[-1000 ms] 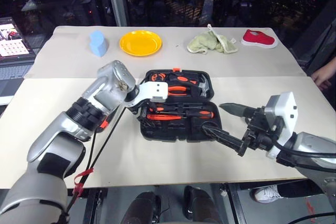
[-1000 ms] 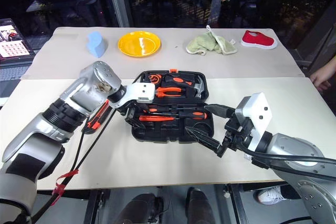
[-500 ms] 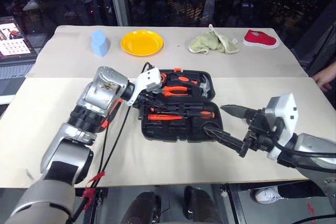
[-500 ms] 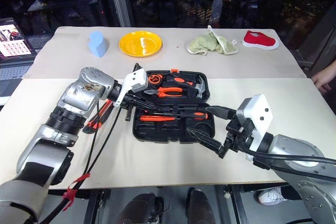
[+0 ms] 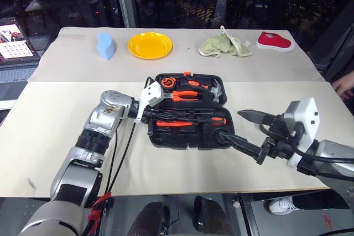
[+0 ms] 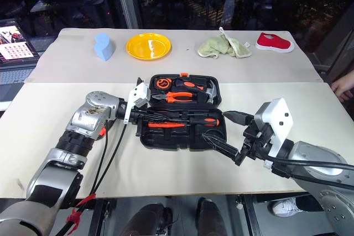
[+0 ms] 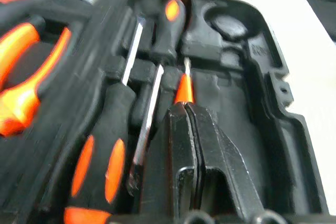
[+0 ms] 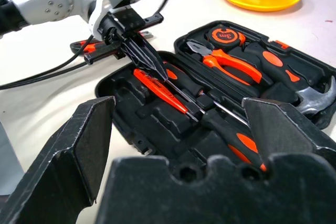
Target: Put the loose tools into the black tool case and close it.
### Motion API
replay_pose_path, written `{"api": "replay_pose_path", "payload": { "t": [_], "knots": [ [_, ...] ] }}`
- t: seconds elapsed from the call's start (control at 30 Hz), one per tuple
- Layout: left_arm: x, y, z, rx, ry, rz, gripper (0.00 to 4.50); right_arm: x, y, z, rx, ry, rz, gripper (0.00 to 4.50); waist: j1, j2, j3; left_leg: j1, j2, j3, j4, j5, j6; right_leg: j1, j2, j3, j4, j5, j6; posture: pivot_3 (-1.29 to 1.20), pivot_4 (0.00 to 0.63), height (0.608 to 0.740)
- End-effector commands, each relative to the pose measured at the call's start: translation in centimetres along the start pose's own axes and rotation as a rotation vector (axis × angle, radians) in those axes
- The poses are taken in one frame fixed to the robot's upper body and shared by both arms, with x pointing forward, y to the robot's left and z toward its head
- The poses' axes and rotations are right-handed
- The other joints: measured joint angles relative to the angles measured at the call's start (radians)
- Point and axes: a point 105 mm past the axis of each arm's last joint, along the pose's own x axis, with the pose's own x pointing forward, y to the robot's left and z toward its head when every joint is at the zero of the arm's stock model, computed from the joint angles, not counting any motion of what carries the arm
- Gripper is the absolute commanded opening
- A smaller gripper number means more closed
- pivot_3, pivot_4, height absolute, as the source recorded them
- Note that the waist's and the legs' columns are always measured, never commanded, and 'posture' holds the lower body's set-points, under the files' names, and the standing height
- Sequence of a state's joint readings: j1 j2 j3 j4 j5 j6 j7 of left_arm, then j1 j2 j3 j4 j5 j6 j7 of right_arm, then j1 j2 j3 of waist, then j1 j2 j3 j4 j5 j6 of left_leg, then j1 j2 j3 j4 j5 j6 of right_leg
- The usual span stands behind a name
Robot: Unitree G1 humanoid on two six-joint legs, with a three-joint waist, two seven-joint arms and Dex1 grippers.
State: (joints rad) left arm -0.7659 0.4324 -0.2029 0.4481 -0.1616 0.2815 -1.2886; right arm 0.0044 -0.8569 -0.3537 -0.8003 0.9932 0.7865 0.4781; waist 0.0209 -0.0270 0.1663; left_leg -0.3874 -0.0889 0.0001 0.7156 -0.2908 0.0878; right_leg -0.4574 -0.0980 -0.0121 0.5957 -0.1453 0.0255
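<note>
Left gripper (image 7: pixel 185 109) jaws shut on nothing over slim orange tester screwdriver (image 7: pixel 183 88), lying in case (image 5: pixel 182 141); right gripper (image 5: pixel 243 128) wide, empty.

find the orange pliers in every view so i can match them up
Left eye view: pliers, centre of the case's far half.
Right eye view: same spot.
Left wrist view: orange handles beyond the screwdrivers.
Right wrist view: far half.
Shared landmark: black tool case.

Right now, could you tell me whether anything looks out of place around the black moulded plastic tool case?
Yes: the orange-and-black utility knife lies on the white table beside the case, not in a recess.
</note>
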Motion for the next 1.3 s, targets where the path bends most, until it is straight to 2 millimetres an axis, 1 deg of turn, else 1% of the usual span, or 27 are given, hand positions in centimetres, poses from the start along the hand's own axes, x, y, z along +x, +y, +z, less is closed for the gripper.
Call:
{"api": "replay_pose_path", "payload": {
  "t": [0.03, 0.27, 0.6, 0.8, 0.93, 1.03, 1.13, 1.23, 1.3],
  "knots": [
    [0.0, -0.5, 0.6, 0.050, -0.027, -0.015, 0.05, -0.1, -0.1, 0.9, -0.043, -0.022, 0.000, 4.50, -0.001, 0.000, 0.000, 0.000, 0.000, 0.000, 0.000, 0.000, 0.000, 0.000, 0.000, 0.000, 0.000, 0.000, 0.000, 0.00, 0.150, 0.740],
    [0.0, -0.5, -1.2, 0.053, 0.017, 0.012, 0.05, 0.1, -0.1, 0.8, -0.043, -0.017, 0.004, 4.50, 0.003, 0.000, 0.000, 0.000, 0.000, 0.000, 0.000, 0.000, 0.000, 0.001, -0.001, 0.000, 0.000, 0.000, 0.000, 0.00, 0.150, 0.740],
    [-0.9, -0.3, -3.5, 0.060, 0.088, 0.047, 0.05, 0.2, -0.2, 1.0, -0.036, -0.027, 0.012, 4.50, -0.003, 0.001, -0.002, 0.002, 0.000, 0.000, 0.000, 0.000, 0.000, 0.001, -0.005, 0.000, 0.000, 0.000, 0.000, 0.00, 0.150, 0.740],
    [-1.8, 0.3, -4.1, 0.069, 0.119, 0.076, 0.05, 0.3, -0.3, 1.2, -0.034, -0.033, 0.014, 4.50, -0.007, 0.005, -0.004, 0.005, 0.000, 0.001, 0.000, -0.002, 0.003, 0.004, -0.005, -0.001, 0.001, 0.000, 0.000, 0.00, 0.150, 0.740],
    [-2.4, 0.1, -4.4, 0.077, 0.139, 0.065, 0.05, 0.4, -0.3, 1.2, -0.030, -0.037, 0.016, 4.50, -0.007, 0.005, -0.004, 0.005, 0.000, 0.001, 0.000, -0.002, 0.003, 0.004, -0.005, -0.001, 0.001, 0.000, 0.000, 0.00, 0.150, 0.740],
    [-2.5, 0.0, -4.2, 0.078, 0.126, 0.052, 0.05, 0.5, -0.4, 1.1, -0.027, -0.039, 0.017, 4.50, -0.007, 0.005, -0.004, 0.006, 0.000, 0.001, 0.000, -0.002, 0.003, 0.004, -0.005, -0.001, 0.001, 0.000, 0.000, 0.00, 0.150, 0.740],
    [-2.5, 0.0, -3.3, 0.062, 0.077, 0.048, 0.05, 0.6, -0.4, 1.1, -0.027, -0.039, 0.018, 4.50, -0.007, 0.005, -0.004, 0.005, 0.000, 0.001, 0.000, -0.001, 0.003, 0.004, -0.005, -0.001, 0.001, 0.000, 0.000, 0.00, 0.150, 0.740],
    [-2.9, 0.1, -1.7, 0.041, 0.011, 0.056, 0.05, 0.7, -0.5, 1.1, -0.028, -0.042, 0.021, 4.50, -0.007, 0.005, -0.004, 0.004, 0.000, 0.001, 0.000, -0.001, 0.002, 0.003, -0.005, -0.001, 0.001, 0.000, 0.000, 0.00, 0.150, 0.740],
    [-3.9, 0.2, -0.5, 0.028, -0.017, 0.069, 0.05, 0.8, -0.7, 1.3, -0.040, -0.044, 0.031, 4.50, -0.009, 0.004, -0.004, 0.003, 0.000, 0.001, 0.000, -0.001, 0.001, 0.002, -0.005, -0.001, 0.001, 0.000, 0.000, 0.00, 0.150, 0.740]
  ]
}}
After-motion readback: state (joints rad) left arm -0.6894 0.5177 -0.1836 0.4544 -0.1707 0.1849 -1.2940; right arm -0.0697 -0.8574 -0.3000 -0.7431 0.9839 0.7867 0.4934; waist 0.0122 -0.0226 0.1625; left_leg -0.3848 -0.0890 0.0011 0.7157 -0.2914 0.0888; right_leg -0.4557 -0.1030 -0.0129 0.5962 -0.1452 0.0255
